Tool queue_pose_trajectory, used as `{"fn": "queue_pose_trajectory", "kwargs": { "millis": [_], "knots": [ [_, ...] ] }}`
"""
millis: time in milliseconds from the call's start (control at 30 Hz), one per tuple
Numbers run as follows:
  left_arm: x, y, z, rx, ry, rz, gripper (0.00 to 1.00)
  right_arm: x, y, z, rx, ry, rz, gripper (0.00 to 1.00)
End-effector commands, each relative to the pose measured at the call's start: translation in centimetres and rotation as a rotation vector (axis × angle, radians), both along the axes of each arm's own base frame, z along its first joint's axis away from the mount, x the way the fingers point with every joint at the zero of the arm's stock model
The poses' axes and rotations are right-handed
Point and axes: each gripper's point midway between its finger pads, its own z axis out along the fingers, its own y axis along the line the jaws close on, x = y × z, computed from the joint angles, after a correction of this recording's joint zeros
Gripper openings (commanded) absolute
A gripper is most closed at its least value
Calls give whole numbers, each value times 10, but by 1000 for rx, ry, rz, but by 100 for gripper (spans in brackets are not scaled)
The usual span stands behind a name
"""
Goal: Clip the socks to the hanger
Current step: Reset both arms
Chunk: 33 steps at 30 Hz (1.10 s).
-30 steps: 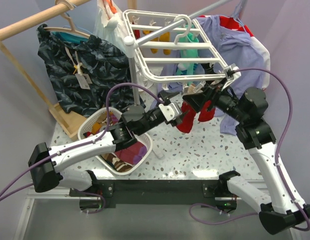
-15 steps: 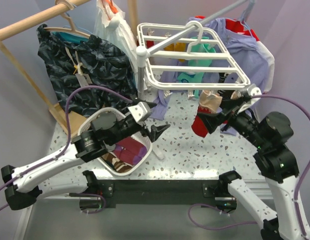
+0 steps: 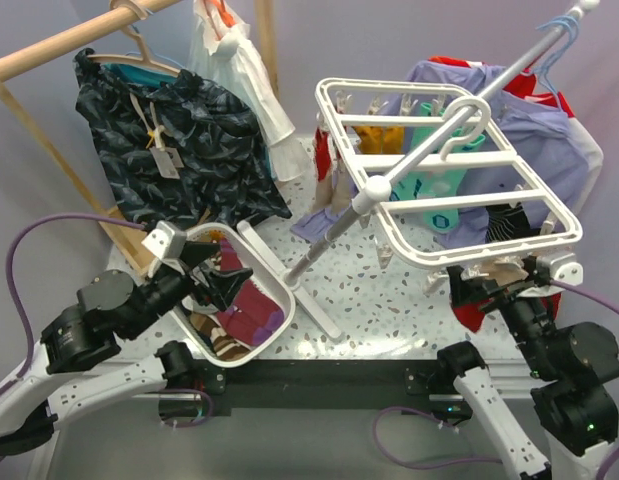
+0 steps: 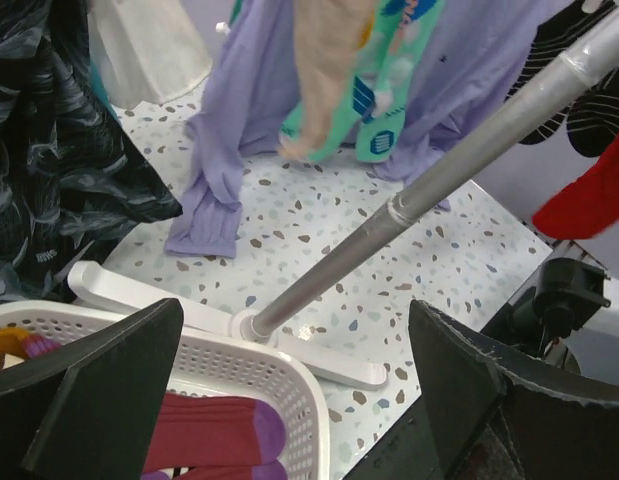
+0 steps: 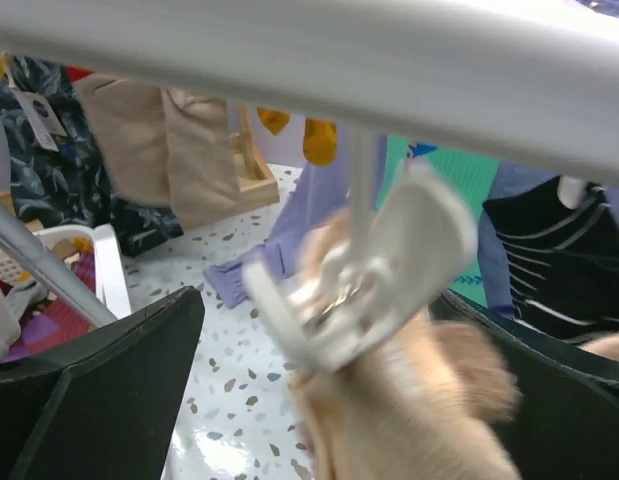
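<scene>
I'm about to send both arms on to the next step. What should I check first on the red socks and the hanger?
1. Jaws of left gripper open, empty, over the basket: ok.
2. Jaws of right gripper open, gripping nothing: ok.
3. clip sits on a tan cuff: ok, though blurred.
4. Both socks clipped: cannot tell, though two red socks show.
5. hanger with its hook over the grey pole: ok.
</scene>
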Motion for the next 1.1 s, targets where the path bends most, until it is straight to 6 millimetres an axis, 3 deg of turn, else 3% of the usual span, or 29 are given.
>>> {"fn": "queue_pose_trajectory", "kwargs": {
  "millis": [0,167,367,567,667,800,1067],
  "knots": [
    [13,-10,-18,24,52,47,100,33,18,-9,-34,116,37,98],
    [28,-52,-28,122,34,-18,100,54,46,6,-36,165,149,98],
    [56,-70,-12,137,-98,31,100,66,83,11,-43,224,327,98],
    [90,-65,-9,216,-156,204,100,61,114,0,-38,260,523,98],
    [96,-65,-2,191,-181,242,100,56,124,-5,-37,271,597,99],
    [102,-63,2,170,-185,288,100,49,129,-7,-27,268,645,99],
    [104,-60,5,160,-154,319,100,32,107,-2,-64,227,548,99]
  ]
}}
